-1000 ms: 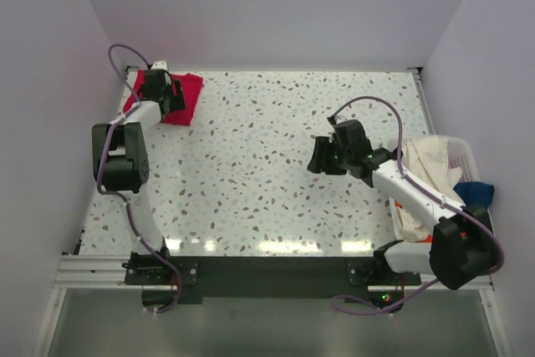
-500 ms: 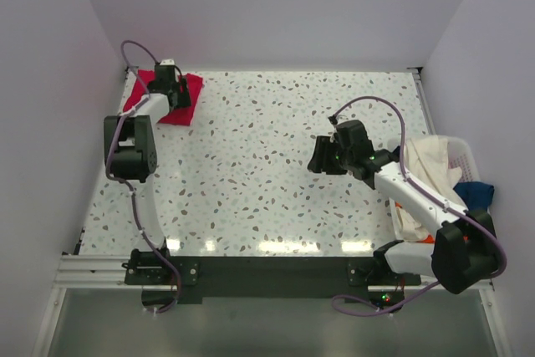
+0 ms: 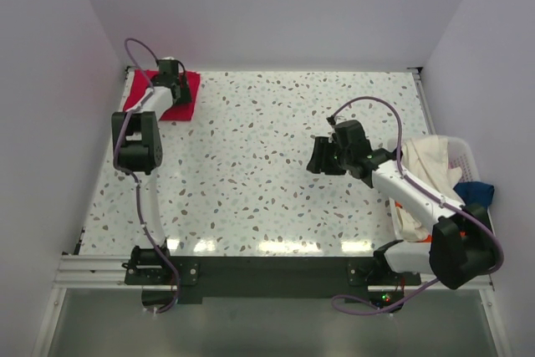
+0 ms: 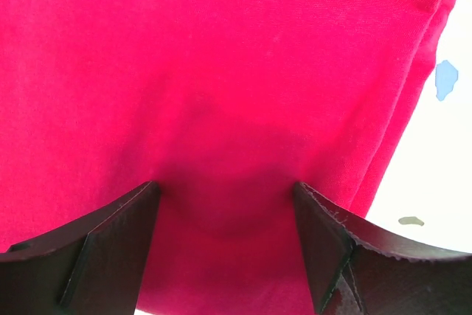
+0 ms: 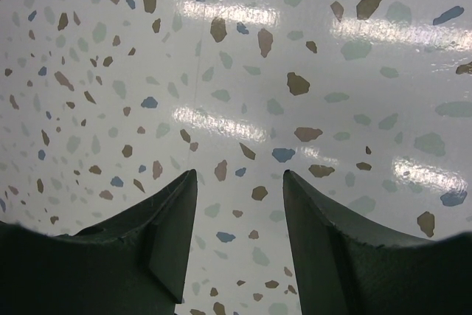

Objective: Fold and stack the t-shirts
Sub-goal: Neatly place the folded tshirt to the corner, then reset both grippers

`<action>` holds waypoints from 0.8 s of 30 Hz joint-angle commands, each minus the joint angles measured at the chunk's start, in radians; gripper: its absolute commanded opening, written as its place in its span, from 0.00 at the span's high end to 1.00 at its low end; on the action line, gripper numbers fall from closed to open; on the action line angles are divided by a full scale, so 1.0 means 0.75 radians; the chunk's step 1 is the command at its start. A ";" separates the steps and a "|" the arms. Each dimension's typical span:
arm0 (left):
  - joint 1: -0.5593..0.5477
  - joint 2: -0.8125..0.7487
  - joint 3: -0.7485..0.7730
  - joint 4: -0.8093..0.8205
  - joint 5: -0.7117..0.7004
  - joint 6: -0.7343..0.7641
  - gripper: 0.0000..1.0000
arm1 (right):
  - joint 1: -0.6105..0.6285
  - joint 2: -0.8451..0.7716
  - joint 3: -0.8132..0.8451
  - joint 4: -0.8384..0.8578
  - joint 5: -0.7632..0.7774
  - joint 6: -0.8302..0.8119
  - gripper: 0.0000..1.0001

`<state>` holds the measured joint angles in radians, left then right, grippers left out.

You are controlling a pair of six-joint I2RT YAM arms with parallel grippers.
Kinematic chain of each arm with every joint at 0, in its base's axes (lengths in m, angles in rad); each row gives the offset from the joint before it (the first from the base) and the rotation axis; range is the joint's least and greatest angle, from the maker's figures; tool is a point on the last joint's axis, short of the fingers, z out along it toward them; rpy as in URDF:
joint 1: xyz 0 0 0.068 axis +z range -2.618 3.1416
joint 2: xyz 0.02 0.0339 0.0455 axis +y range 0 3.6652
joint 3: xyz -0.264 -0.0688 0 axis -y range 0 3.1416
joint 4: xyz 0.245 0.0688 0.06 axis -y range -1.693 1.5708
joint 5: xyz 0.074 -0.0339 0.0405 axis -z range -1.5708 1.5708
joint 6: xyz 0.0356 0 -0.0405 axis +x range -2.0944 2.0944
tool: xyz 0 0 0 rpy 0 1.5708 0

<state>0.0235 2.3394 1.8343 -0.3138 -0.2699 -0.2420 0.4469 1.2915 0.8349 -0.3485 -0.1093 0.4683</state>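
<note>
A folded crimson-red t-shirt (image 3: 142,94) lies at the table's far left corner. My left gripper (image 3: 173,83) is right above it, jaws open; in the left wrist view the red cloth (image 4: 221,71) fills the frame and shows between the spread fingers (image 4: 110,248) with nothing pinched. My right gripper (image 3: 318,156) hovers open over bare speckled table (image 5: 236,71) right of centre, holding nothing. A cream-white t-shirt (image 3: 430,169) drapes over the basket at the right, with a dark blue one (image 3: 478,192) beside it and a bit of orange (image 3: 422,238) below.
The white slatted basket (image 3: 464,154) stands at the table's right edge, partly behind my right arm. Walls close in at the back and both sides. The left arm's cable (image 3: 134,48) loops above the red shirt.
My left gripper has shifted farther back and slightly right over the red shirt, the arm stretching out more. The right arm has stayed put.
</note>
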 commanded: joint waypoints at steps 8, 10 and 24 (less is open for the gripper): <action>0.067 0.108 0.119 -0.062 0.022 0.024 0.22 | 0.008 0.019 0.022 0.039 -0.016 -0.011 0.46; 0.079 0.112 0.123 -0.060 0.035 0.032 0.22 | 0.008 0.019 0.020 0.037 -0.012 -0.011 0.46; 0.083 -0.043 0.088 0.050 0.108 0.114 0.18 | 0.010 0.025 0.044 0.039 -0.008 -0.011 0.46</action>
<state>0.0719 2.3833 1.9068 -0.3088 -0.2005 -0.1947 0.4473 1.3087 0.8352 -0.3439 -0.1089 0.4675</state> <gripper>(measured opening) 0.817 0.539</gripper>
